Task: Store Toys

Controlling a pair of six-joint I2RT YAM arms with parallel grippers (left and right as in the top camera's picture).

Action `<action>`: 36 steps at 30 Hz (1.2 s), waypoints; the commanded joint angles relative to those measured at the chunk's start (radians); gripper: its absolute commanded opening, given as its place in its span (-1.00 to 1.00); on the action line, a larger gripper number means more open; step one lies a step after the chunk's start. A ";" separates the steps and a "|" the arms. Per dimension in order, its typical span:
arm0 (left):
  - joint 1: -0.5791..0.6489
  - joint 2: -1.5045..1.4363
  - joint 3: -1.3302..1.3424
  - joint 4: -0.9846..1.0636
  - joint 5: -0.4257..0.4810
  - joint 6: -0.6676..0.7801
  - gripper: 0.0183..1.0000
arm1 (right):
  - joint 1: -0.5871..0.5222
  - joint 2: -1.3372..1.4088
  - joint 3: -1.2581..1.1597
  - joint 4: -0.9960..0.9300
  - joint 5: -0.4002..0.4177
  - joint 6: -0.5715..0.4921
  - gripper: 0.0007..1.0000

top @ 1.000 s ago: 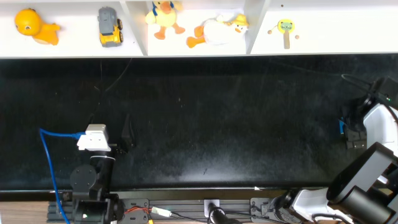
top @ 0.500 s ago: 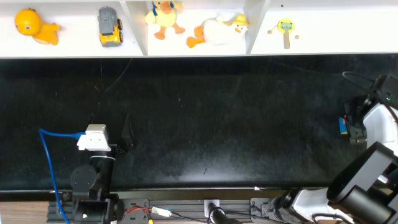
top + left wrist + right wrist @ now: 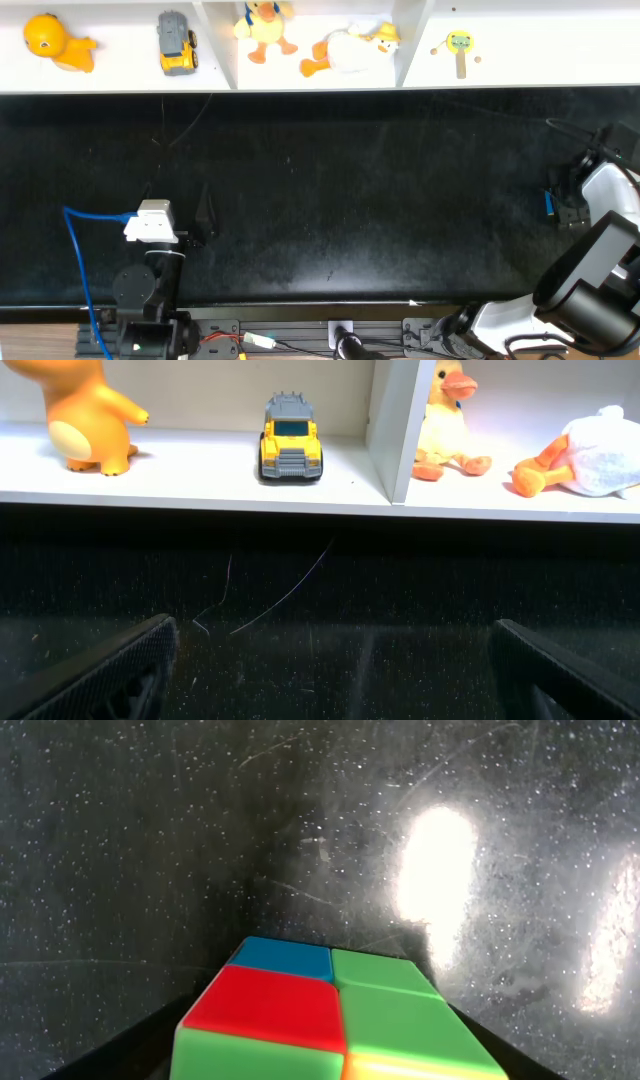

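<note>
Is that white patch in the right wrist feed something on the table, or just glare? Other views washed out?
Right wrist view: just glare, light reflections on the glossy black table beyond the colored cube. Left wrist view: the white plush looks washed out on the bright shelf; the table is dim. Top view: no strong hotspots on the table.
</note>
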 commanded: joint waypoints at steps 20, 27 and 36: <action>-0.008 -0.010 -0.005 0.001 0.006 -0.008 1.00 | -0.001 0.013 0.251 -0.217 -0.006 -0.222 -0.14; -0.008 -0.010 -0.005 0.001 0.006 -0.008 1.00 | 0.004 -0.002 0.451 -0.370 -0.026 -0.365 -0.54; -0.008 -0.010 -0.005 0.001 0.006 -0.008 1.00 | 0.009 -0.185 0.451 -0.380 -0.112 -0.597 -0.91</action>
